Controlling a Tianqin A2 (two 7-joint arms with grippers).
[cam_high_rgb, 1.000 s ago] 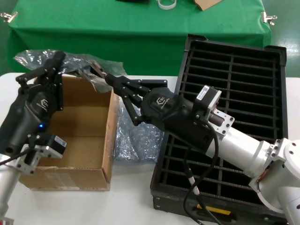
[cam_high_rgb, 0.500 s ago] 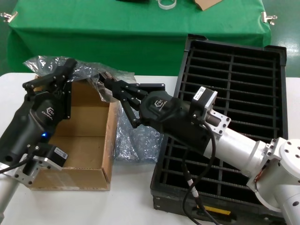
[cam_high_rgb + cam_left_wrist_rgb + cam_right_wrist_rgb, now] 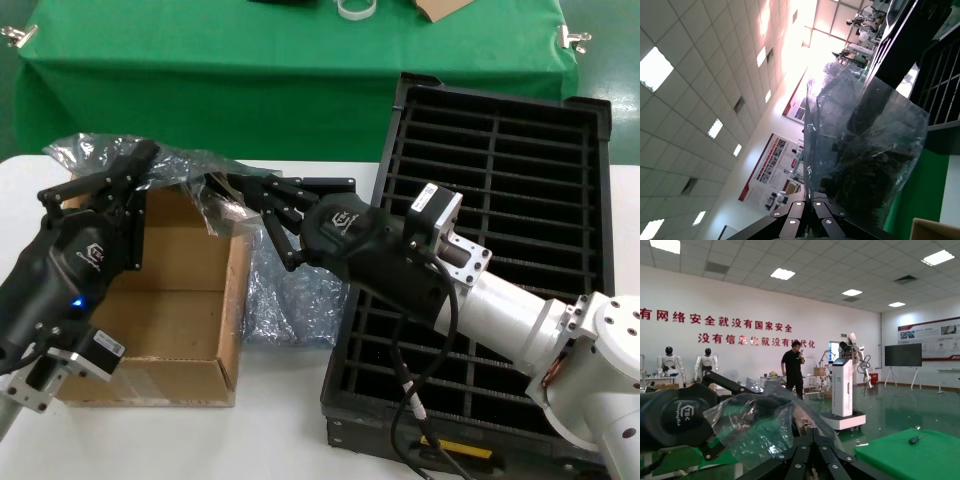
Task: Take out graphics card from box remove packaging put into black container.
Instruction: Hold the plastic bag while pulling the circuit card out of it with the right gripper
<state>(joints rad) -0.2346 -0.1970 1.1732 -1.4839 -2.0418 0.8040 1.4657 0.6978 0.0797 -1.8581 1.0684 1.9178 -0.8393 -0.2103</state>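
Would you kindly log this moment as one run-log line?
left gripper: shut on packaging | right gripper: shut on packaging | held above box | black container: no card visible

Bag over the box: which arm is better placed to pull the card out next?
Probably the right: its hand pinches the bag's inner end, nearest the container. The left hand grips the far end.

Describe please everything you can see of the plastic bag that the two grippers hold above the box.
The plastic bag is grey, see-through, shiny and wrinkled. It hangs stretched over the far edge of the cardboard box, between the left gripper at one end and the right gripper at the other; both are shut on it. Something dark shows inside it in the left wrist view, but not clearly.
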